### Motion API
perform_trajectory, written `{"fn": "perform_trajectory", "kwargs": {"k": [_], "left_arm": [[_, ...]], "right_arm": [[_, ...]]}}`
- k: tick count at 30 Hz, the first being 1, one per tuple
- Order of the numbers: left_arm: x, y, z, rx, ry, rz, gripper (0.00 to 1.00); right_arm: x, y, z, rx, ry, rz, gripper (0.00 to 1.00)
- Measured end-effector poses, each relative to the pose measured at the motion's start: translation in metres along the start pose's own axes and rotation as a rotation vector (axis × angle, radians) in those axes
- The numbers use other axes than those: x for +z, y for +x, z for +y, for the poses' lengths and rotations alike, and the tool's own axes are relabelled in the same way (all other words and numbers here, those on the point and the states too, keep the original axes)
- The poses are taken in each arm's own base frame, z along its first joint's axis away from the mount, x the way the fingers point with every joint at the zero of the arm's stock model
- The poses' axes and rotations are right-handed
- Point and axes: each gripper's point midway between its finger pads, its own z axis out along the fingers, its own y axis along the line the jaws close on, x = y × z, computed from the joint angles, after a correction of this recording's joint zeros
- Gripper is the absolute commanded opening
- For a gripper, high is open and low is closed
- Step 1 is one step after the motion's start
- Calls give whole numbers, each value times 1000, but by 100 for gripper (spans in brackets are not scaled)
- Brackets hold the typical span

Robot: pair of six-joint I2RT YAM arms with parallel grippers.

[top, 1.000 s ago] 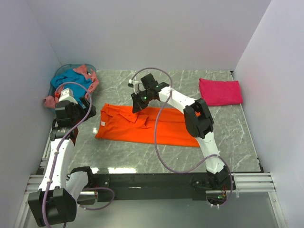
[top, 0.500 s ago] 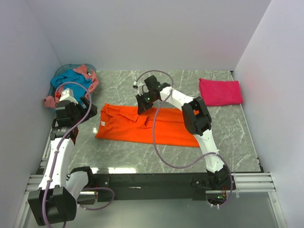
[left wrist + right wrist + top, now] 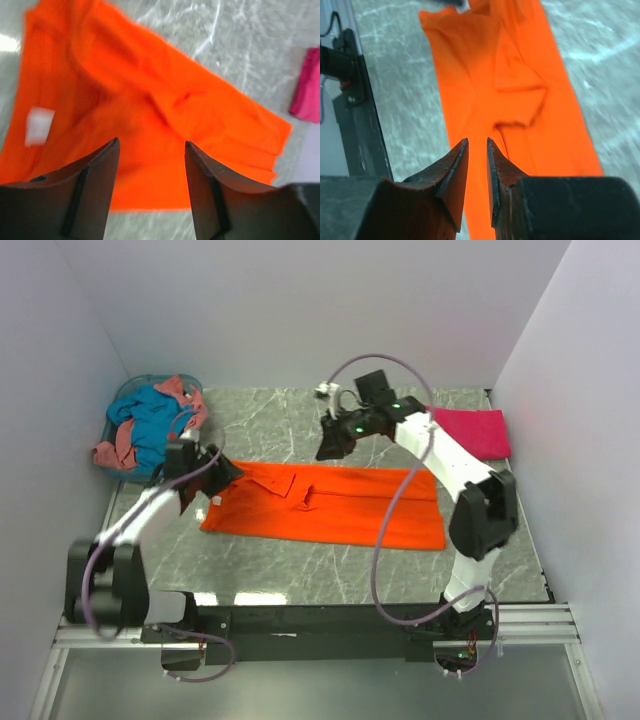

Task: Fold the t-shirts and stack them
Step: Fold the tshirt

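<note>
Left pincer (image 3: 151, 144) gapes, right pincer (image 3: 477, 141) is barely parted, both empty above the orange t-shirt (image 3: 320, 505). Pinching one layer only (its middle puckers) could skew the fold.

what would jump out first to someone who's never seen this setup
The bright orange t-shirt grabs the eye first. It lies folded into a long strip across the middle of the marble table. Next come the magenta-pink shirt, folded flat at the far right, and the basket at the far left, with a teal-blue shirt and a salmon-pink shirt heaped in it.
</note>
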Motion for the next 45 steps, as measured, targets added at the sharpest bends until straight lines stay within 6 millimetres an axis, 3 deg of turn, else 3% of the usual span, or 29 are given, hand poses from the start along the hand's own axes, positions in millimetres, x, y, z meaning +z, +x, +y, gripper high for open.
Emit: {"fn": "perform_trajectory", "kwargs": {"k": [4,9,13,16,24,28,33,38,45], "left_arm": [[47,-25,-6,34,-82,21,52],[86,-33,-5,63,-157,58,43],[113,-33,-28,132,-169,112,44],[132,-30,-48,221,-151,147,50],[132,-7,-38,288,-225,250,52],[131,-4,-35,193,-278,227,54],[133,3,-31,1,-359,208,49],[158,1,-25,-132,-446,198,47],[150,0,-12,-185,-555,182,44]], "right_arm": [[-31,18,-5,16,40,-15,29],[-45,54,-25,111,74,20,29],[-54,58,-34,138,89,14,29],[-57,59,-36,143,91,12,29],[-59,60,-36,149,76,7,29],[-60,59,-35,152,70,3,29],[-60,59,-33,153,60,-1,29],[-59,58,-32,153,54,-3,29],[-59,57,-30,153,43,-8,29]]}}
